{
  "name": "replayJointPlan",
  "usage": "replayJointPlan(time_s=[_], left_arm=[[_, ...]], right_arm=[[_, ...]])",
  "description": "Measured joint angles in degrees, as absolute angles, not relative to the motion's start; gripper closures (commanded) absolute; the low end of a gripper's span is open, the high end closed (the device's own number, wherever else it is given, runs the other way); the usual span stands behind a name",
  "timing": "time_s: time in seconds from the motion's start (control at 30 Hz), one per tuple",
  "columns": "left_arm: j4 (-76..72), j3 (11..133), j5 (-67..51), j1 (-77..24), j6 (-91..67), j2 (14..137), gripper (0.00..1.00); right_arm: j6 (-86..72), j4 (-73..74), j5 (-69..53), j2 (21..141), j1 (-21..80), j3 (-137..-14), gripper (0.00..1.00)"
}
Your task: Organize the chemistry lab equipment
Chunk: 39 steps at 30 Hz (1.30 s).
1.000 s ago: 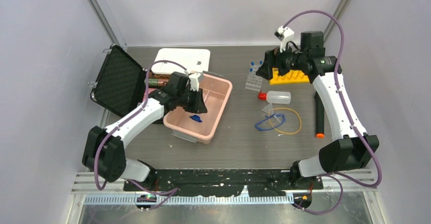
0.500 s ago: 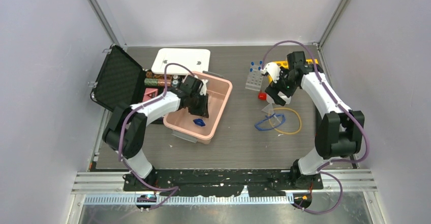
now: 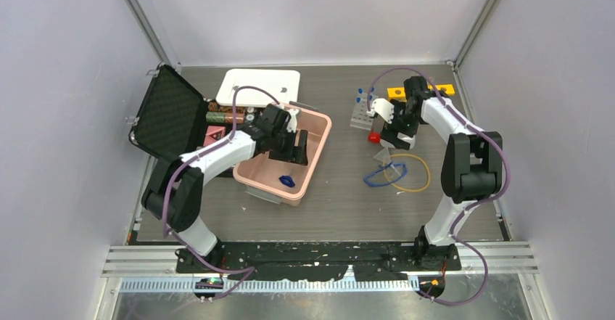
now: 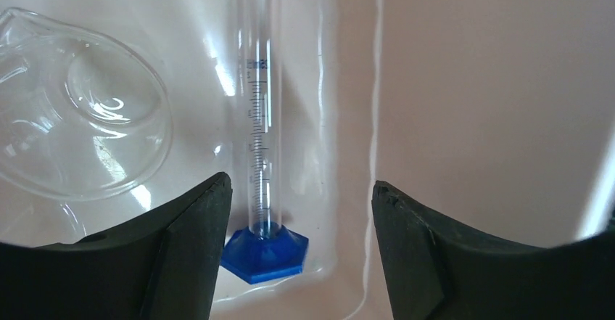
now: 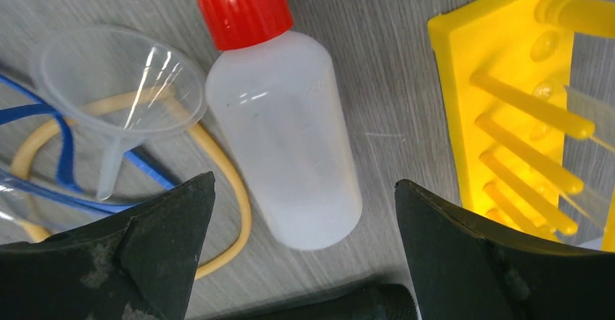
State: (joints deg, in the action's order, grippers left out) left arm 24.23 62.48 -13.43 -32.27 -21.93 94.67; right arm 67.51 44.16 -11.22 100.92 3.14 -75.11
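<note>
My left gripper [image 3: 295, 148] [image 4: 301, 222] stands open inside the pink tub [image 3: 322, 133]. A clear graduated cylinder [image 4: 259, 117] with a blue hexagonal base [image 3: 287, 181] lies on the tub floor between the jaws, touching neither. My right gripper [image 3: 395, 131] [image 5: 304, 226] hangs open just above the white squeeze bottle [image 5: 290, 153], which lies flat with its red cap [image 3: 373, 137] to the left. Beside the bottle are the clear funnel [image 5: 120, 88], the yellow tubing [image 3: 415, 173] and the blue safety glasses [image 3: 377, 178]. The yellow rack [image 5: 522, 102] and the tube tray [image 3: 360, 115] with blue-capped tubes sit behind.
A clear glass vessel [image 4: 80, 117] also lies in the tub. The white lid [image 3: 259, 86] rests behind the tub, and an open black case [image 3: 168, 113] stands to its left. A dark cylindrical object [image 5: 348, 302] lies near the bottle's base.
My left gripper has opened and let go of the graduated cylinder in the tub. My right arm swung from over the yellow rack down to the squeeze bottle.
</note>
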Motion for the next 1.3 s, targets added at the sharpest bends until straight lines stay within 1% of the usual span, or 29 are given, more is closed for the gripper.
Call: replayJointPlan(time_s=[0.03,0.1,0.17,0.23,0.3,0.33,0.37,0.4,0.43,0.5,0.57,0.67,0.77,0.87,0.93,1.03,1.13,1.23,1.3], left_arm=[[24.23,62.48,-13.52,-32.40,-21.87,93.95,0.27],[24.23,62.48,-13.69,-32.75,-21.69,92.27,0.26],[24.23,62.48,-13.91,-33.10,-21.45,90.54,0.21],[24.27,62.48,-14.04,-33.36,-20.91,88.38,0.15],[24.25,62.46,-14.06,-33.50,-20.40,85.67,0.05],[24.21,62.46,-14.06,-33.54,-20.21,84.18,0.02],[24.14,62.46,-14.06,-33.54,-19.97,82.83,0.01],[24.01,62.46,-14.00,-33.54,-19.46,81.32,0.00],[23.88,62.46,-14.00,-33.54,-19.09,79.88,0.00],[23.66,62.46,-13.89,-33.54,-18.48,77.41,0.00],[23.55,62.46,-13.65,-33.52,-17.47,75.53,0.00],[23.42,62.70,-12.84,-33.41,-15.81,73.69,0.00],[23.05,62.92,-12.36,-31.92,-14.81,72.27,0.00],[23.00,64.36,-12.10,-27.18,-14.96,71.61,0.00],[23.00,66.11,-11.92,-23.40,-15.20,71.61,0.00],[22.79,68.66,-11.66,-18.65,-16.01,71.59,0.00],[22.46,70.48,-11.62,-13.50,-16.69,71.35,0.00],[22.52,71.20,-11.62,-9.69,-17.17,70.74,0.00],[22.61,71.46,-11.44,-7.94,-17.06,70.17,0.00]], right_arm=[[68.51,44.14,-11.25,102.13,3.14,-75.75,0.00],[69.78,44.12,-11.31,104.03,2.98,-76.73,0.03],[71.16,44.45,-11.68,106.21,2.76,-77.84,0.08],[72.36,45.23,-12.05,108.05,2.63,-78.83,0.15],[73.30,46.46,-12.51,109.40,2.46,-79.72,0.32],[73.67,47.18,-12.78,109.93,2.31,-80.18,0.36],[74.04,47.59,-13.02,110.19,2.17,-80.40,0.43],[74.30,47.97,-13.21,110.30,2.00,-80.62,0.46],[74.56,48.36,-13.34,110.30,1.78,-80.84,0.51],[74.89,48.95,-13.47,110.30,1.32,-81.36,0.57],[74.83,49.74,-13.65,110.30,0.91,-82.04,0.60],[73.87,52.73,-14.76,110.30,-0.16,-85.25,0.61],[71.94,56.80,-17.96,109.47,-1.04,-91.02,0.62],[68.73,61.14,-22.31,106.06,-1.10,-97.54,0.62],[65.60,62.83,-24.73,102.54,1.10,-102.13,0.61],[60.64,62.24,-27.81,97.14,9.28,-107.37,0.58],[56.12,58.57,-30.00,92.64,22.33,-108.31,0.57],[52.58,55.61,-31.64,92.64,33.17,-108.31,0.57],[50.61,54.00,-32.25,94.61,36.80,-108.27,0.57]])
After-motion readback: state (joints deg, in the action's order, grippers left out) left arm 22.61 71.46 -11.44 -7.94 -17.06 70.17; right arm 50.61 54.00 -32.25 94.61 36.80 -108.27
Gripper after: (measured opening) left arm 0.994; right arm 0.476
